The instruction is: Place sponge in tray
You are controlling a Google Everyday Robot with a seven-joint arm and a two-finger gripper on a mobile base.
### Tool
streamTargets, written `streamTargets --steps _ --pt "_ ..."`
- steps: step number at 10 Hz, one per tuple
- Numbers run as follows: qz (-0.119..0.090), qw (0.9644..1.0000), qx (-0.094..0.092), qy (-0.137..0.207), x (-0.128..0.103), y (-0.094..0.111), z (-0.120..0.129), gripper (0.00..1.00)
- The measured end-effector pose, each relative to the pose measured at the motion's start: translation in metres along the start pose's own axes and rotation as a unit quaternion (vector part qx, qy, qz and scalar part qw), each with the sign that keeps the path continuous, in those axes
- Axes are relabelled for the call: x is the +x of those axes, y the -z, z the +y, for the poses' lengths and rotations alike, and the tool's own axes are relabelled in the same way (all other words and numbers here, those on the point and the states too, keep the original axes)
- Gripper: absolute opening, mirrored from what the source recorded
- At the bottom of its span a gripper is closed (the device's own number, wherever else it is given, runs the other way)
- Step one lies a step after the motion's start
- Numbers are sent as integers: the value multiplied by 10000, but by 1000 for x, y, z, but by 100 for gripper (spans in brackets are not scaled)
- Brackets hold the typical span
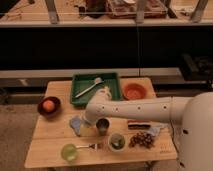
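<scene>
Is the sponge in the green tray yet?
No. The sponge lies on the table, outside the tray; the pincer is beside it.

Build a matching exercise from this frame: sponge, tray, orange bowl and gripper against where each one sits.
Things:
1. sponge
2. tray
3. orange bowl
4. gripper

Places:
A. just right of the tray
B. low over the table, between sponge and metal cup
C. back of the table, long utensil inside
D. on the table left of the metal cup, outside the tray

Pairs: 1-D, 2-C, 3-A, 4-B
</scene>
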Motion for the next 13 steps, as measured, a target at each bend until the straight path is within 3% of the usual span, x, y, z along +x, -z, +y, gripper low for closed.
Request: streamTargets --steps 9,10,13 --pt "186 9997 -10 -159 -5 -30 8 65" --pt "211 9995 -15 -227 -2 -33 7 61" --pt "195 9990 -37 -398 3 -33 5 30"
